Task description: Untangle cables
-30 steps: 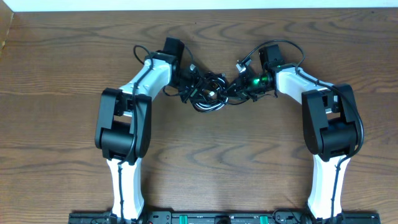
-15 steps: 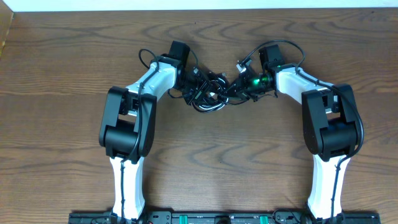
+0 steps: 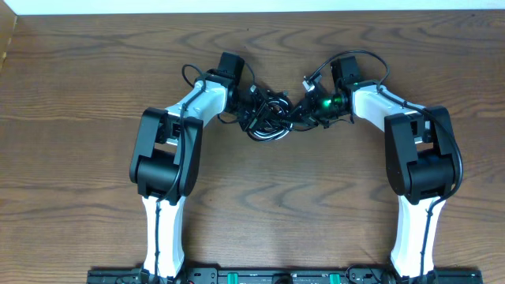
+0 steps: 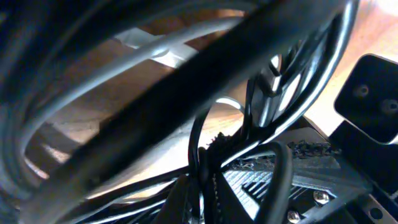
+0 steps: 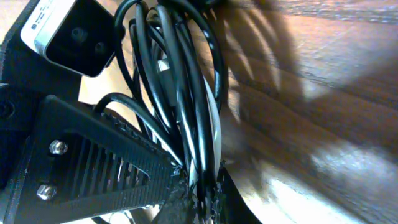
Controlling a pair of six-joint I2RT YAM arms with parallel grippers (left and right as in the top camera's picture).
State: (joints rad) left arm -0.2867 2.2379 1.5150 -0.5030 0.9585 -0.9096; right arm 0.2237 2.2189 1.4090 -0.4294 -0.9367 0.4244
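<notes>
Seen from overhead, the cables (image 3: 271,117) form one dark knot between the two arms. It is too small to sort strand from strand, and both pairs of jaws are buried in it. The arms' bases are cut off at the near edge. In the left wrist view the closest black strands smear across the picture and run off its edges. The white cable (image 4: 155,53) fades into that blur at the left. In the right wrist view the loops leave by the top edge, their lower ends vanish behind the jaws, and the worktop (image 5: 323,124) on the right is smeared.
</notes>
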